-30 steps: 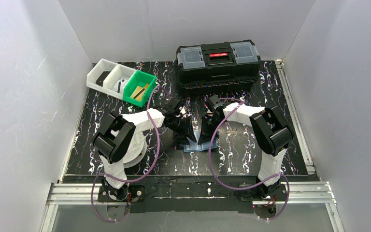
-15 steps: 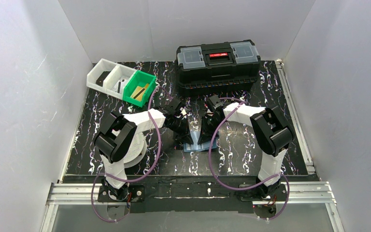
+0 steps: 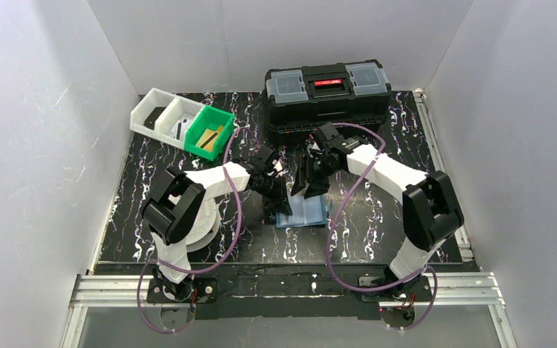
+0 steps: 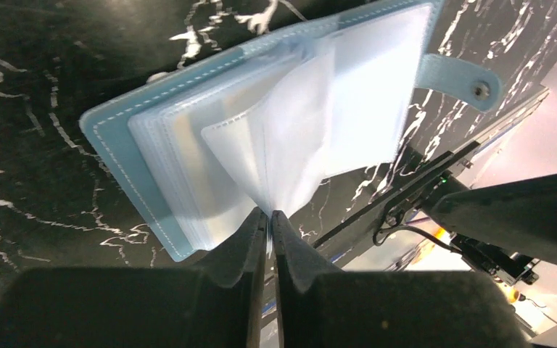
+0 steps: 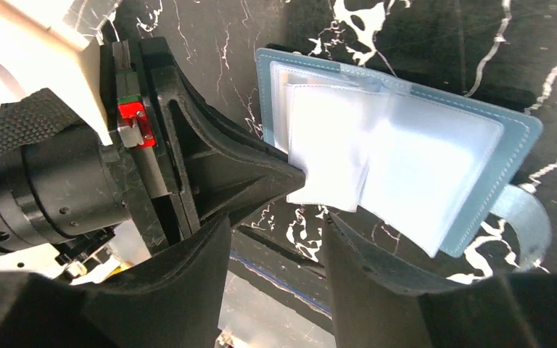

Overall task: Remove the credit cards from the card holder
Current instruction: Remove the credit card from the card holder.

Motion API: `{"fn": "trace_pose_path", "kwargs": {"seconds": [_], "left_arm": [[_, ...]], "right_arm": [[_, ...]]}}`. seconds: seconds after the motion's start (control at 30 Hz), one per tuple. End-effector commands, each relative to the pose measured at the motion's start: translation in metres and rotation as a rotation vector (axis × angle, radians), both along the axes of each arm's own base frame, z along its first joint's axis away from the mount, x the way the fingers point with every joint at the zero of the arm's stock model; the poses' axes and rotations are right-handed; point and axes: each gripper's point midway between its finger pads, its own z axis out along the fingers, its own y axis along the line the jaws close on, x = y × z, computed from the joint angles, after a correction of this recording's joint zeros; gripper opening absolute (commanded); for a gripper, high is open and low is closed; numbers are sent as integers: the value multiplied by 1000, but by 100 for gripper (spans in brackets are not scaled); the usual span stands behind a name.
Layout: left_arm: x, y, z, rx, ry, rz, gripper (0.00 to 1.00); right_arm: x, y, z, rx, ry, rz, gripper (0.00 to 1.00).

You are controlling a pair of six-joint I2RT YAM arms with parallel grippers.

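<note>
Blue folding card holder [image 3: 304, 212] lies open on the desk [image 3: 127, 210], a clear sleeve [image 4: 290, 145] clamped in the left end effector [image 4: 268, 215]. Right end effector [image 5: 275, 232] hovers released above it, black plastic toolbox [image 3: 326, 94] behind

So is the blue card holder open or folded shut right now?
Open. The card holder lies spread on the table, its snap strap undone, clear sleeves fanned up, one pinched by the left gripper.

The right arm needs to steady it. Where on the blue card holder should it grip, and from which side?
Probably the snap strap on the card holder, coming from the side opposite the left gripper: it lies flat on the mat, while the strap sticks out past its edge.
</note>
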Motion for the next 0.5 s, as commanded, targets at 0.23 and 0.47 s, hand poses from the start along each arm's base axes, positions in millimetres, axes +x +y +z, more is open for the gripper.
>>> {"fn": "trace_pose_path", "kwargs": {"seconds": [0.23,0.47], "left_arm": [[6,-37,32,-88,-55,-85,28],[9,-57,32,-107,-51,-116,35]], "right_arm": [[11,-49,23,-91,-86,-84,57],[8,-68,17,-125,-89,-125,57]]}}
